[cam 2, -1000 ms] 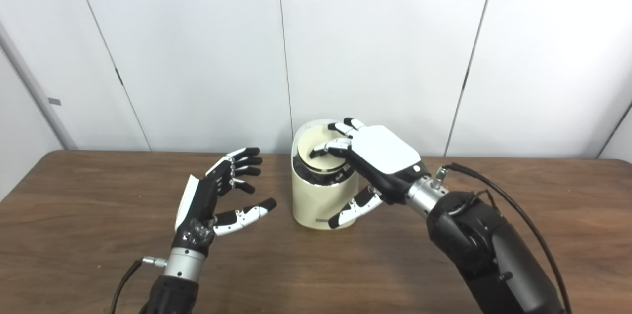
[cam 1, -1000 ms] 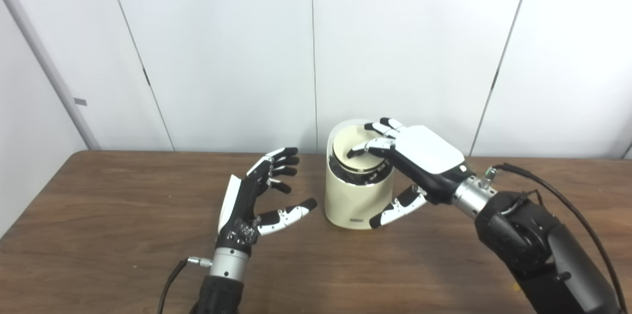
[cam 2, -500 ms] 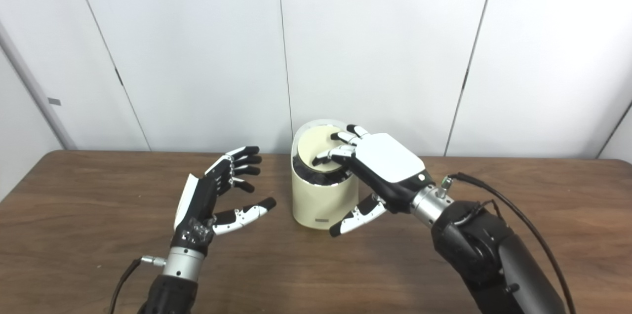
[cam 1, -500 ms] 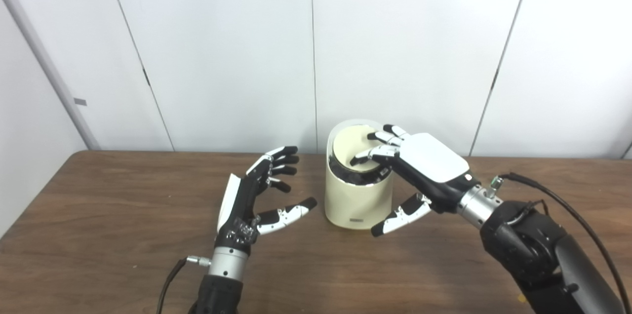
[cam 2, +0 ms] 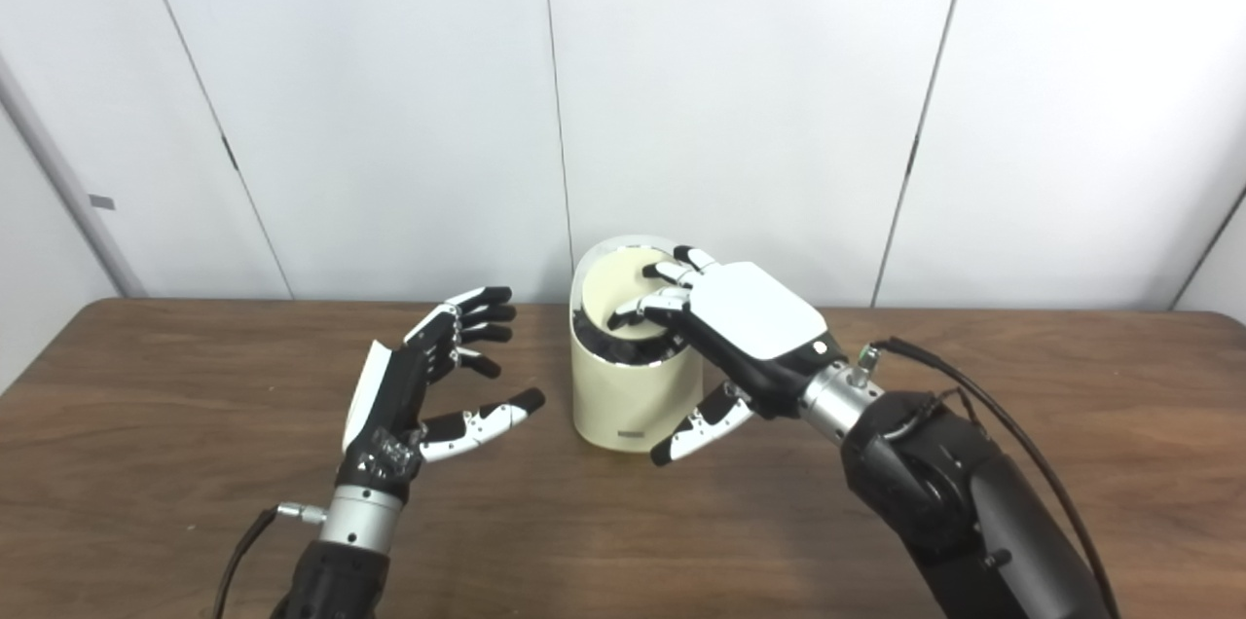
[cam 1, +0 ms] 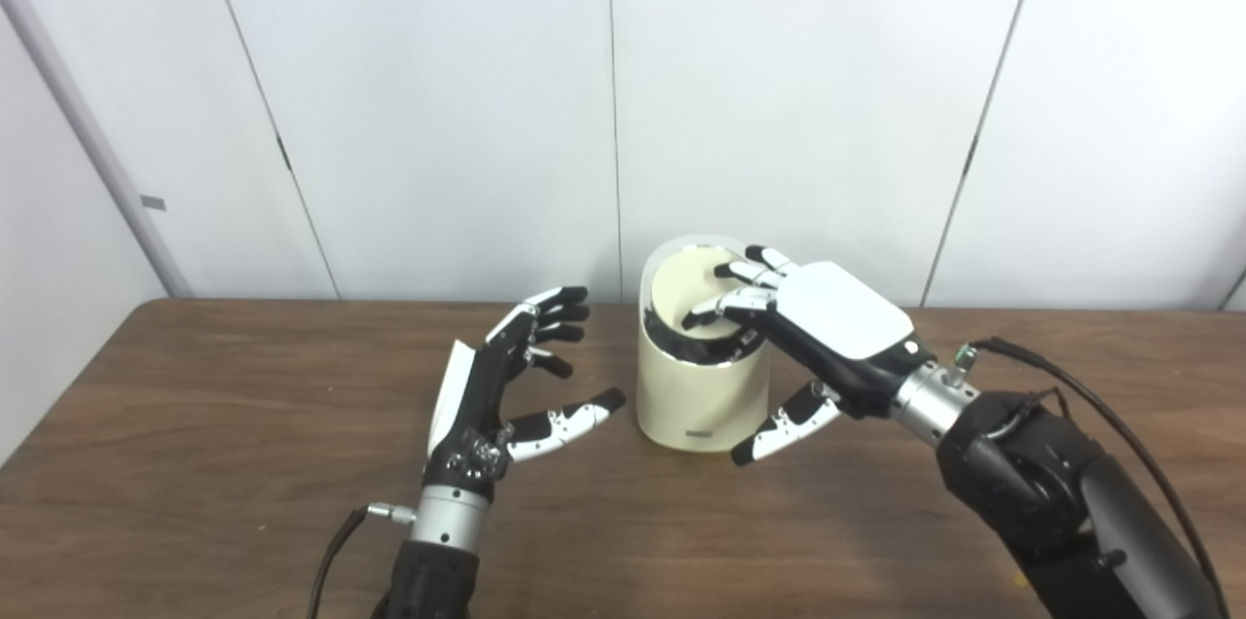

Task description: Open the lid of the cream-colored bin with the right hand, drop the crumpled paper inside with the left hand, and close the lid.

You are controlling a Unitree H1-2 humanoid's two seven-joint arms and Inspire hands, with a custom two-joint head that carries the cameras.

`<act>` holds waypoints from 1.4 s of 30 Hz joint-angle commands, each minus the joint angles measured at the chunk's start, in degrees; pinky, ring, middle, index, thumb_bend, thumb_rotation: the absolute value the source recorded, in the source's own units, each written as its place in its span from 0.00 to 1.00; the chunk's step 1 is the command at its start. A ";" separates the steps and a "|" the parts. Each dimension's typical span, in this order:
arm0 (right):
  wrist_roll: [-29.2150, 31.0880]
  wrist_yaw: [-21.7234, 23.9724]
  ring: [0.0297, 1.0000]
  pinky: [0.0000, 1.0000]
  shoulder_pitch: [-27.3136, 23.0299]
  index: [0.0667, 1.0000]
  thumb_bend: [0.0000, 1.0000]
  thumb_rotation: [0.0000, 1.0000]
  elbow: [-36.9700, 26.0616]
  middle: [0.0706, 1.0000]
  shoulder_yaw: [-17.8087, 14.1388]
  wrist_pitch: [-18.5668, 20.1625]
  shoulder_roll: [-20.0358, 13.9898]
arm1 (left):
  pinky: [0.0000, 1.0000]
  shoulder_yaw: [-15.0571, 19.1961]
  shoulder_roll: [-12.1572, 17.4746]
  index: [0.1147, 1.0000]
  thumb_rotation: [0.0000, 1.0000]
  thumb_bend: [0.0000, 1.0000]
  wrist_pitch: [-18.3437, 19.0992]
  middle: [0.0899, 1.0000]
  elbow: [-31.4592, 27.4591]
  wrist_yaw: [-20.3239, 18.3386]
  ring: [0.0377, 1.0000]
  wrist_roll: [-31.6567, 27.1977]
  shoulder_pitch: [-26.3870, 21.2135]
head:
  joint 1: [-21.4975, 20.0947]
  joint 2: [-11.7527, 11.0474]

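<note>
The cream-colored bin (cam 1: pixel 696 400) stands at the middle of the brown table (cam 1: pixel 195 405), near the wall. Its round lid (cam 1: pixel 678 286) is shut, flush in the bin's slanted top, with a glossy black band around its front edge. My right hand (cam 1: pixel 827 322) reaches over the bin from the right; its fingertips (cam 1: pixel 703 315) rest on the lid's top and its thumb (cam 1: pixel 779 424) hangs in front of the bin wall, gripping nothing. My left hand (cam 2: pixel 428 395) hovers open and empty just left of the bin. No crumpled paper shows in either view.
White wall panels (cam 1: pixel 438 93) rise right behind the bin. A black cable (cam 1: pixel 1081 385) loops off my right forearm. A thin cable (cam 1: pixel 336 541) trails from my left wrist. Bare tabletop lies to both sides and in front.
The lid has tipped lower over the last second, and my right hand has come down with its fingers pressing on it. The left hand has kept still.
</note>
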 commanded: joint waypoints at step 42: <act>5.09 -3.73 0.91 0.89 -0.09 0.88 0.78 0.39 -4.02 0.85 -10.27 6.24 1.96 | 0.55 0.40 0.59 0.77 0.03 0.70 -0.62 0.73 -1.54 -0.06 0.69 -0.74 -1.87 | 0.16 -0.17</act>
